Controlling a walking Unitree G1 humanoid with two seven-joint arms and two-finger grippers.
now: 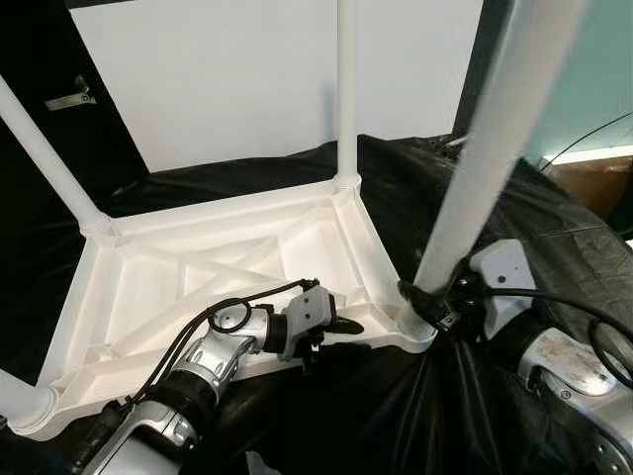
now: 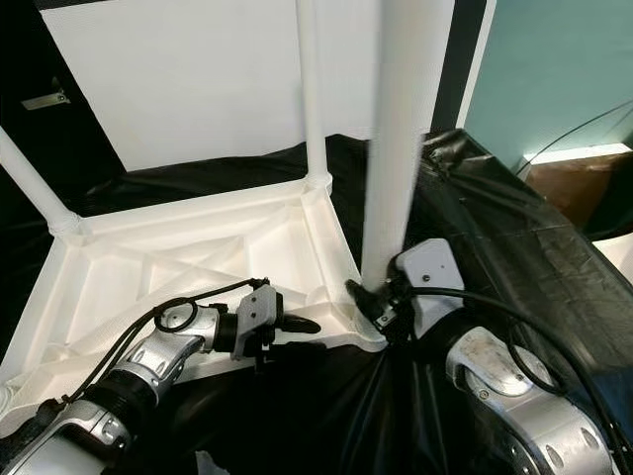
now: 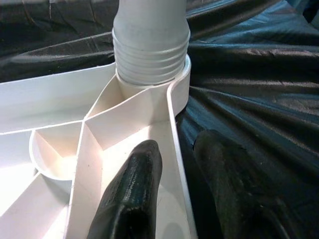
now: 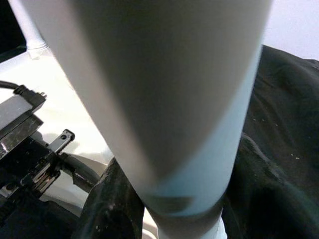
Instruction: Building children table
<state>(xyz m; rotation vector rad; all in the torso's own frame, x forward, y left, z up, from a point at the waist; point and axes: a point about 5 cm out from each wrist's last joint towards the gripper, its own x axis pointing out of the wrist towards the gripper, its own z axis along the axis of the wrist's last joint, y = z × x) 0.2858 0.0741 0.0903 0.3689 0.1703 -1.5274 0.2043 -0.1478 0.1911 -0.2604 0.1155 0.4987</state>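
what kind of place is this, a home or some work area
Probably an indoor assembly or work spot, not clearly a lived-in room. An upturned white plastic table lies on a black sheet spread as a work surface, a white panel stands behind, and a cardboard box sits by a teal wall.

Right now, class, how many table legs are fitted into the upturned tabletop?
4. Far left corner leg; far right corner leg; near right leg, held by the right gripper; near left leg, only its base visible at the picture's edge.
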